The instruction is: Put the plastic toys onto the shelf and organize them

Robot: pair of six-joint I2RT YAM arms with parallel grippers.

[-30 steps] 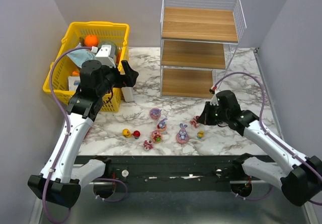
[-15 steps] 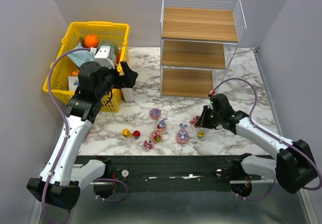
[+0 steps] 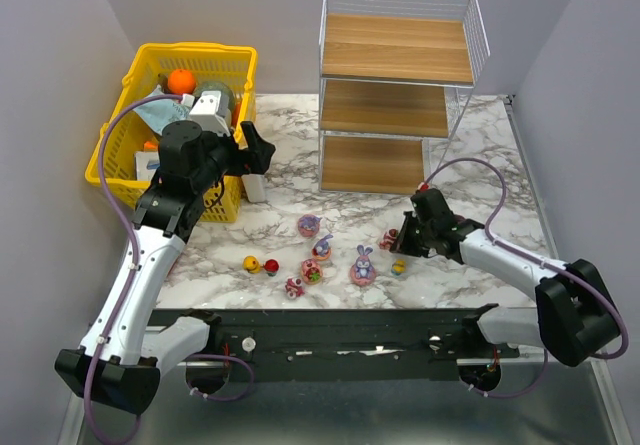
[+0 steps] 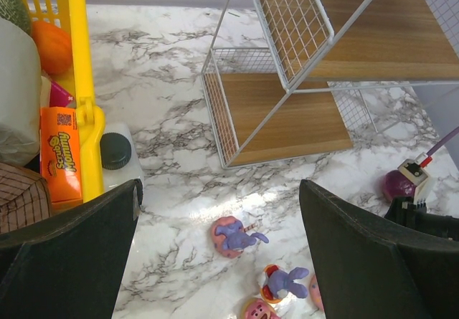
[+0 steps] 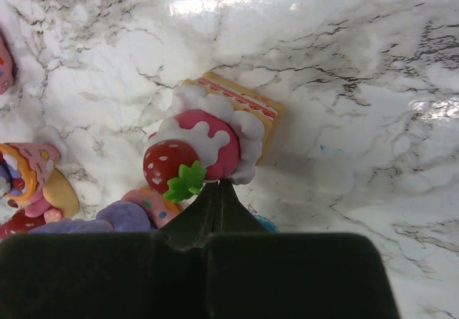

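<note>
Black right tool: fingers pressed together, gripping nothing, tip touching or just short of the strawberry toy. The toy stands on the tabletop directly ahead. Other toys: near, to its left. Shelf: beyond, boards bare. Left tool: spread wide, up beside the basket. The right arm is far nearer and likely must open first.

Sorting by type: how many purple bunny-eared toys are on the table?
3 purple bunnies: one nearest the shelf, one just nearer the arms, one closest to the right gripper. The gripper may hide others.
</note>
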